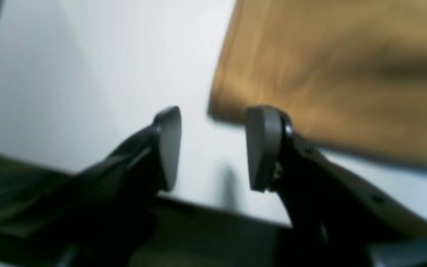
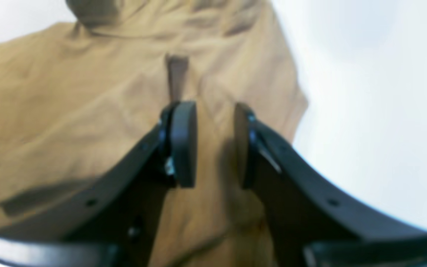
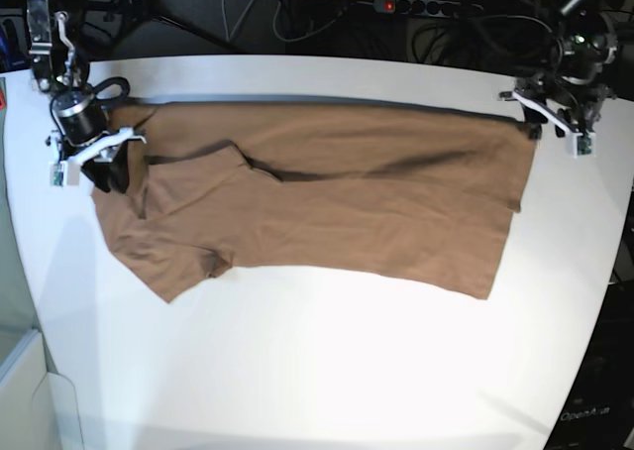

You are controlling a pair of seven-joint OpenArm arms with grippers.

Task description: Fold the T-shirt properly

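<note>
Closest in the base view is the bare white tabletop [image 3: 327,371]; beyond it the T-shirt [image 3: 337,197] lies spread sideways, its far long edge apparently folded over. The right end effector [image 2: 213,144] hangs over the sleeve end with jaws parted and nothing between them; the left end effector [image 1: 213,148] sits just off the hem corner, likewise apart and empty. The release looks done, so lift both clear straight up, avoid dragging the cloth, then regrip the near edge evenly.

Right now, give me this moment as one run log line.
T-shirt: flat on table, partly folded | left gripper: open, empty, at shirt corner | right gripper: open, empty, over sleeve end
</note>
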